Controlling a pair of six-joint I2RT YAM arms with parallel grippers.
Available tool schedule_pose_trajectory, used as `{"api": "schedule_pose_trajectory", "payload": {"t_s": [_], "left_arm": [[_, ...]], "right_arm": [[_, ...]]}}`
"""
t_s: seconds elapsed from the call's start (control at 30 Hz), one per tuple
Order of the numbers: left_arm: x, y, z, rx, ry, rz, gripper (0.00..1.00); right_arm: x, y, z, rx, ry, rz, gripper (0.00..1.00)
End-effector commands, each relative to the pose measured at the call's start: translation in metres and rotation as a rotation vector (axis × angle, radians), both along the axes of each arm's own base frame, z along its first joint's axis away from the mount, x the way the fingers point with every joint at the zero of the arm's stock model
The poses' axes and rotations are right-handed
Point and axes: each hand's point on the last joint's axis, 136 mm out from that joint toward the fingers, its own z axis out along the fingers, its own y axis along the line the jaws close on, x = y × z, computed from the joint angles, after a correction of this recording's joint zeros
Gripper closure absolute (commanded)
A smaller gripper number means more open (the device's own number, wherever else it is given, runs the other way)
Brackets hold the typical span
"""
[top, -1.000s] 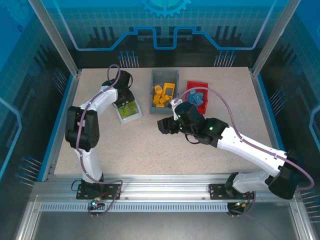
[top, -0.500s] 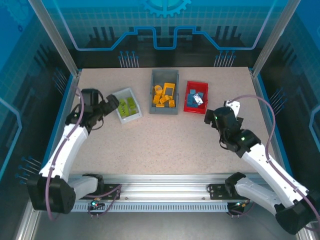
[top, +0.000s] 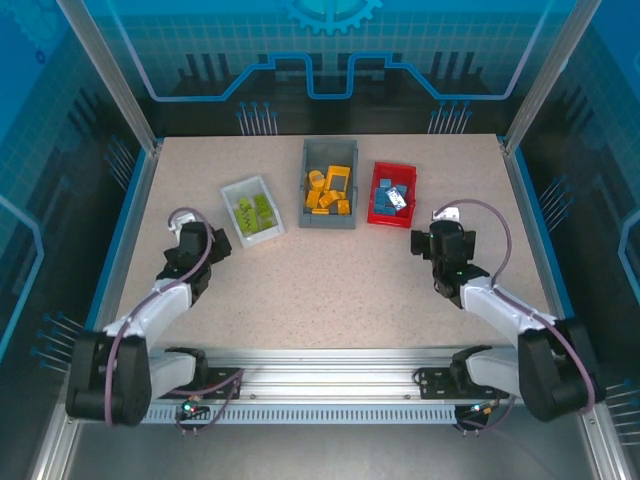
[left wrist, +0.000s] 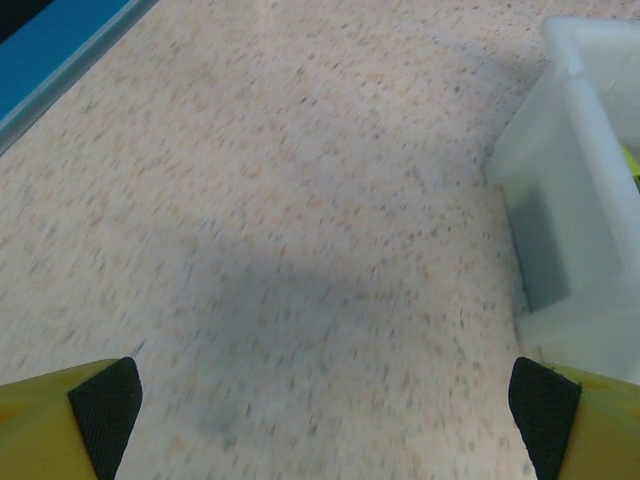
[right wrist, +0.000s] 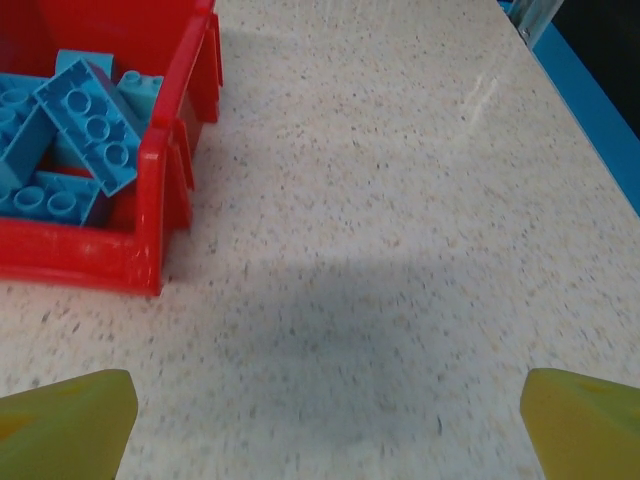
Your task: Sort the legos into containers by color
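- Left gripper [top: 212, 246]: the jaws are gaping wide and carrying nothing. It is hanging over the table [top: 330, 290] near the white bin [top: 231, 212], without touching it.
- Right gripper [top: 437, 243]: it is likewise released and empty, hanging over bare table near the red bin [right wrist: 165, 170].
- Legos: the green bricks [top: 256, 210] are lying in the white bin, the yellow and orange bricks [top: 330, 190] in the grey bin [top: 305, 185], and the blue bricks [right wrist: 85, 110] in the red bin. On this showing the sorting is looking complete.
- First hazard: either arm, in swinging sideways from here, is risking a knock against the bin beside it. The white bin is probably light and would be sliding or tipping, scattering green bricks.
- Second hazard: the blue bricks are lying heaped, some close to the rim. A jolt to the red bin could be sending one over the wall.
- Orientation of the bins: all three are opening upward. The grey bin's long axis is running straight from the near edge toward the far edge. The red bin's is running nearly the same way, with its far end leaning slightly right. The white bin's is skewed, with its far end leaning left.
- Orientation of the bricks: the uppermost blue brick is lying studs-up and tilted, its long axis slanting across the bin. The green bricks are lying with their long axes roughly along the white bin's length.
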Motion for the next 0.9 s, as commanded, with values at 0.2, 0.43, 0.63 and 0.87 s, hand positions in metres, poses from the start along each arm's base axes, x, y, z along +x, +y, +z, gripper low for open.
{"api": "schedule_pose_trajectory", "payload": {"t_s": [0.2, 0.43, 0.63, 0.87], "left_arm": [[0.060, -0.009, 0.018, 0.117, -0.216, -0.129, 0.01], [0.066, -0.019, 0.012, 0.121, -0.260, -0.200, 0.01], [0.055, -0.039, 0.009, 0.178, -0.372, -0.292, 0.01], [0.066, -0.038, 0.001, 0.121, -0.302, -0.310, 0.01]], "right_arm": [[0.039, 0.014, 0.004, -0.034, -0.126, 0.166, 0.00], [0.045, 0.005, -0.019, 0.092, -0.167, 0.225, 0.00], [0.045, 0.010, -0.019, 0.109, -0.166, 0.275, 0.00], [0.047, 0.007, -0.020, 0.096, -0.157, 0.244, 0.00]]}}
